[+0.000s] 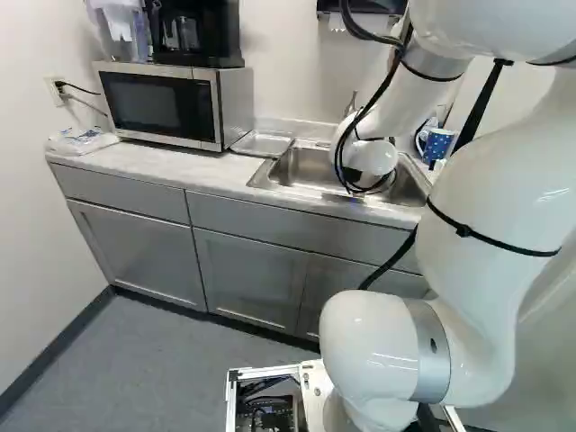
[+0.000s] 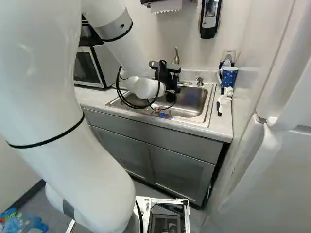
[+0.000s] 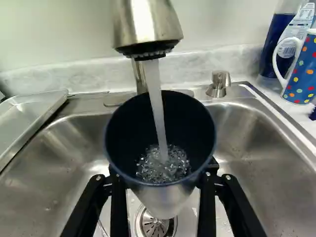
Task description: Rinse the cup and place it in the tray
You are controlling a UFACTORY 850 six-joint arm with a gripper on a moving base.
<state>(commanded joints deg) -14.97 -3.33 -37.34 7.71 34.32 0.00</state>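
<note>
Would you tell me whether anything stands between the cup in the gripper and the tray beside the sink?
Nothing visible stands between the cup and the tray, only the low sink rim; the faucet hangs above the cup.

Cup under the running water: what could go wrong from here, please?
The water falling into the cup could fill it and spill over its rim. The cup might slip in the hand if its outside gets wet. The tap is just above, so lifting straight up may knock it.
</note>
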